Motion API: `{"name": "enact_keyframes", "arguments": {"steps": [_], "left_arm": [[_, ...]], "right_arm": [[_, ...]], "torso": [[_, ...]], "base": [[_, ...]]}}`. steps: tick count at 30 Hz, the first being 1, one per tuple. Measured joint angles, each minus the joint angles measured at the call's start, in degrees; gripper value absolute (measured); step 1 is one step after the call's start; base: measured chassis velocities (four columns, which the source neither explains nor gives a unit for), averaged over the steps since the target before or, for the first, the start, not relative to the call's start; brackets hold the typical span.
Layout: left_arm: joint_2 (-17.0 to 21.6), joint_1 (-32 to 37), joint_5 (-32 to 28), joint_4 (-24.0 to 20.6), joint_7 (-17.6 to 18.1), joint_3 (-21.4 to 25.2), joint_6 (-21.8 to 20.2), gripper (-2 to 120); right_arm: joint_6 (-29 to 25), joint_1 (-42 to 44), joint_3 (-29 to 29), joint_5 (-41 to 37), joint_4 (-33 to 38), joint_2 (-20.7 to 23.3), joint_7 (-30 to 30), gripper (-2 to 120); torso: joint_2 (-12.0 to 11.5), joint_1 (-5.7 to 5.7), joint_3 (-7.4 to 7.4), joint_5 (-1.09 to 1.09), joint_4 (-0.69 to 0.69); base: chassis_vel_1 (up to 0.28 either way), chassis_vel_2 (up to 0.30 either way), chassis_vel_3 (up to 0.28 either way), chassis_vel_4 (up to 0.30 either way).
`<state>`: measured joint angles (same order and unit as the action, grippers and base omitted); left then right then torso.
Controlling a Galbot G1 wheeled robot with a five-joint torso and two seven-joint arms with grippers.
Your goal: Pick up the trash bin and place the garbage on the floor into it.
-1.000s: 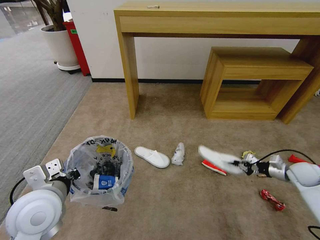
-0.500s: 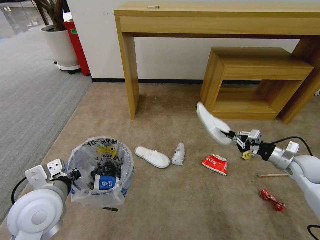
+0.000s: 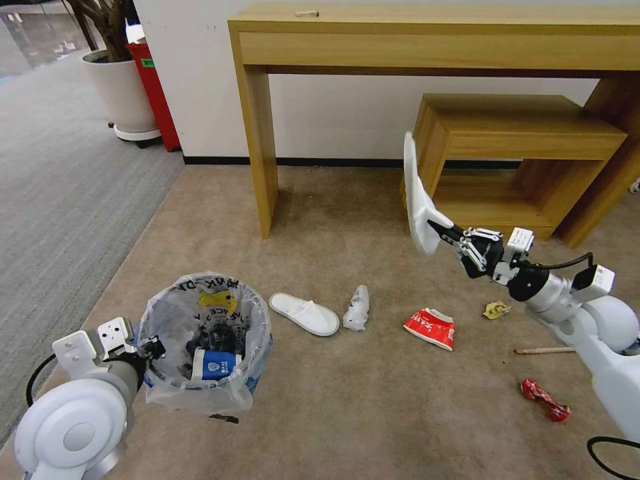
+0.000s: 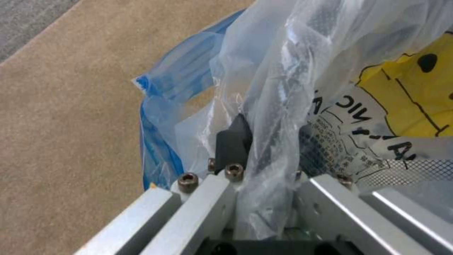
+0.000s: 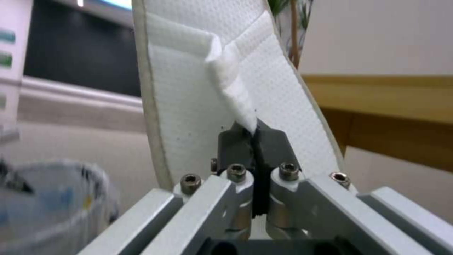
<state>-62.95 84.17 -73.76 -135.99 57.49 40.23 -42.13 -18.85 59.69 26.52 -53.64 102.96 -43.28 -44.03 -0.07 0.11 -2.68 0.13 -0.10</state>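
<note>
From the head camera I see my right gripper [image 3: 441, 233] pinching a flat white slipper [image 3: 417, 200] upright in the air, well right of the trash bin [image 3: 207, 340], whose rim my left gripper [image 3: 152, 348] clamps.

Left wrist: crinkly clear bag [image 4: 292, 88]; one dark pad [image 4: 233, 140] shows, the other seems buried.

Right wrist: pads [image 5: 236, 145] pressed on the slipper's waffle-textured strap [image 5: 236, 92].
</note>
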Motion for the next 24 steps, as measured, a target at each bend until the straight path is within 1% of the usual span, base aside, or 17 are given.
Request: {"name": "enact_keyframes", "arguments": {"steps": [5, 8, 12, 13, 14, 15, 16, 18, 19, 22, 23, 24], "left_arm": [[0.0, 0.2, -0.8, -0.1, -0.2, -0.9, 0.0, 0], [0.2, 0.0, -3.9, -0.8, -0.8, -2.4, 0.0, 0], [0.7, -0.2, -5.1, -0.8, -1.6, -3.1, 0.0, 0], [1.5, -0.5, -6.2, -0.8, -2.9, -3.8, 0.0, 0], [1.8, -0.6, -6.4, -0.8, -3.2, -4.0, 0.0, 0], [2.9, -1.5, -7.9, -0.5, -4.1, -4.8, 0.0, 0], [2.9, -1.5, -7.9, -0.5, -4.1, -4.8, 0.0, 0], [4.2, -2.9, -9.2, 0.2, -4.3, -5.8, 0.0, 0], [4.2, -2.9, -9.2, 0.2, -4.3, -5.8, 0.0, 0], [6.4, -5.4, -11.2, 2.1, -4.8, -7.7, 0.0, 0], [6.4, -5.4, -11.2, 2.1, -4.8, -7.7, 0.0, 0], [6.8, -6.0, -11.5, 2.5, -4.8, -8.2, 0.0, 0]], "right_arm": [[-0.3, 0.0, -1.5, -2.2, 1.8, -1.0, 1.0, 0], [-0.4, -0.6, -4.2, -3.2, 2.8, -2.0, 1.3, 0], [-0.4, -1.2, -5.7, -3.2, 3.0, -2.4, 1.2, 0], [-0.3, -2.3, -7.9, -3.1, 3.0, -2.9, 0.8, 0], [-0.3, -2.6, -8.5, -3.1, 3.0, -3.0, 0.7, 0], [-0.2, -4.0, -11.0, -2.9, 2.6, -3.4, 0.3, 0], [-0.2, -4.0, -11.0, -2.9, 2.6, -3.4, 0.3, 0], [-0.1, -5.5, -13.8, -2.5, 1.9, -4.0, 0.2, 0], [-0.1, -5.5, -13.8, -2.5, 1.9, -4.0, 0.2, 0], [-0.1, -8.3, -18.8, -1.9, 0.7, -4.9, 0.1, 0], [-0.1, -8.3, -18.8, -1.9, 0.7, -4.9, 0.1, 0], [-0.2, -9.0, -20.0, -1.9, 0.4, -5.0, 0.2, 0]], "torso": [[0.0, 0.00, 0.00, 0.00, 0.00], [0.0, 0.00, 0.00, -0.01, 0.00], [0.0, 0.00, 0.00, -0.01, -0.01], [0.0, 0.00, 0.00, -0.01, 0.00], [0.0, 0.00, 0.00, -0.01, 0.00], [0.0, 0.00, 0.00, 0.00, 0.01], [0.0, 0.00, 0.00, 0.00, 0.01], [0.0, 0.00, 0.00, -0.02, 0.00], [0.0, 0.00, 0.00, -0.02, 0.00], [0.0, 0.00, 0.00, -0.01, 0.00], [0.0, 0.00, 0.00, -0.01, 0.00], [0.0, 0.00, 0.00, -0.01, 0.00]], "base": [[0.000, 0.000, 0.000, 0.000], [0.000, 0.000, 0.000, 0.000], [0.000, 0.000, 0.000, 0.000], [0.000, 0.000, 0.000, 0.000], [0.000, 0.000, 0.000, 0.000], [0.000, 0.000, 0.000, 0.000], [0.000, 0.000, 0.000, 0.000], [0.000, 0.000, 0.000, 0.000], [0.000, 0.000, 0.000, 0.000], [0.000, 0.000, 0.000, 0.000], [0.000, 0.000, 0.000, 0.000], [0.000, 0.000, 0.000, 0.000]]}}
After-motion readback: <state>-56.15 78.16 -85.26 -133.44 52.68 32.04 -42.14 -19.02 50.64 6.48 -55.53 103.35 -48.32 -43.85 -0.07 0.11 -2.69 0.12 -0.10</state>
